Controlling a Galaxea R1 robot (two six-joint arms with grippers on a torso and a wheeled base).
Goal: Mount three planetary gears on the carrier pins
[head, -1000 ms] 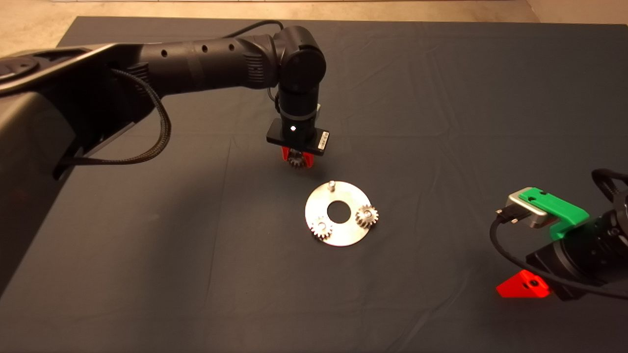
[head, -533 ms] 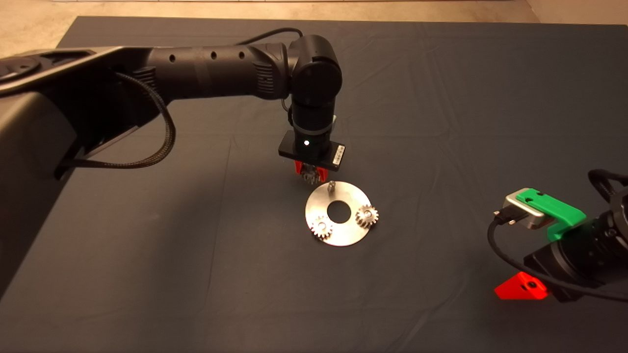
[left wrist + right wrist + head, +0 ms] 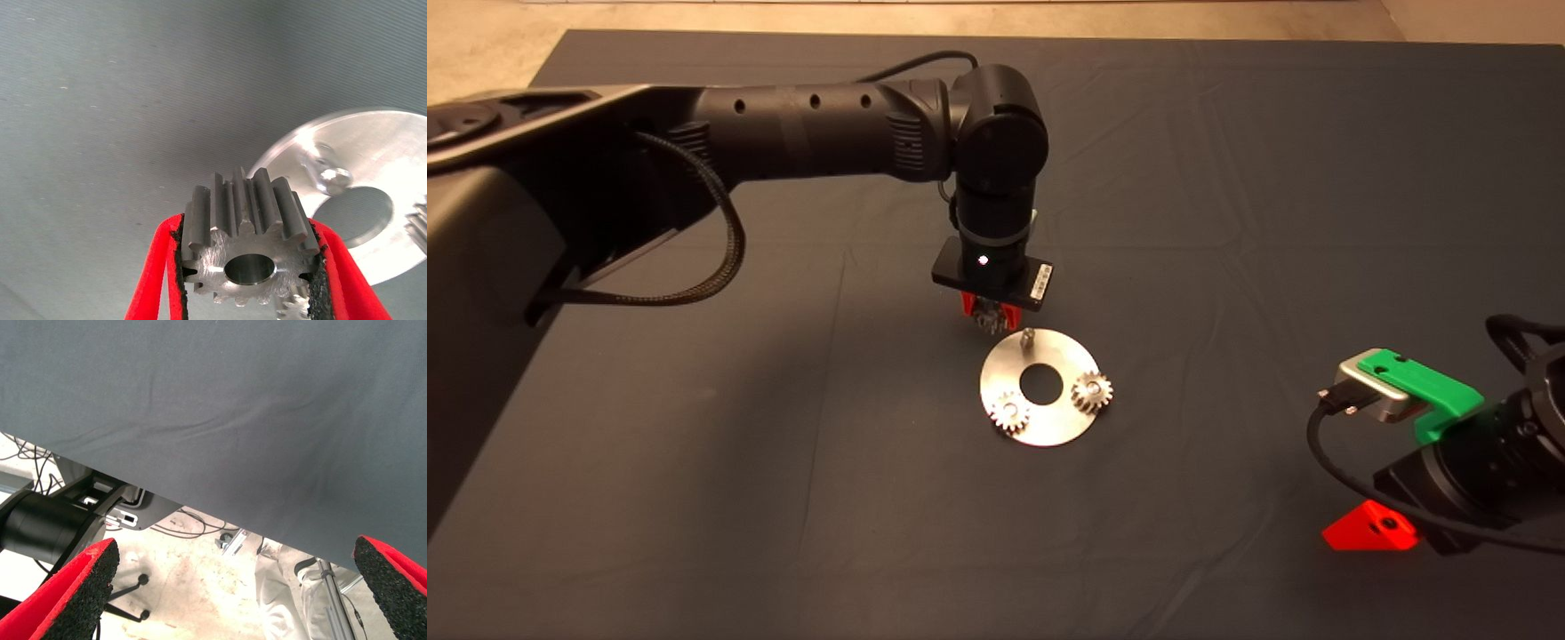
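- The right gripper [image 3: 1369,526] is waiting at the near right edge of the mat [image 3: 1227,178], well apart from the disc [image 3: 1049,425]. Its red fingers [image 3: 73,593] are standing spread wide with nothing between them. Its wrist view is showing the mat's edge, the floor with cables, and a person's leg [image 3: 280,600] beyond.
- The disc is lying flat on the mat with a large central hole, and it is serving as the landmark here.
- On the disc's near-left side, one planetary gear [image 3: 1009,412] is sitting on its pin.
- On the disc's right side, a second planetary gear [image 3: 1092,390] is sitting on its pin, overhanging the rim a little.
- On the disc's far side, the third carrier pin [image 3: 1028,337] is standing bare and upright.
- Just beyond the disc's far-left rim, the left gripper [image 3: 987,315] is hanging fingers-down, pinching the third planetary gear [image 3: 248,247] between its black pads [image 3: 177,267].
- That gear is sitting level in the grip, its bore facing the wrist camera, raised above the mat and beside the bare pin, not on it.
- The left arm [image 3: 809,133] is reaching in over the far left of the mat to the disc.
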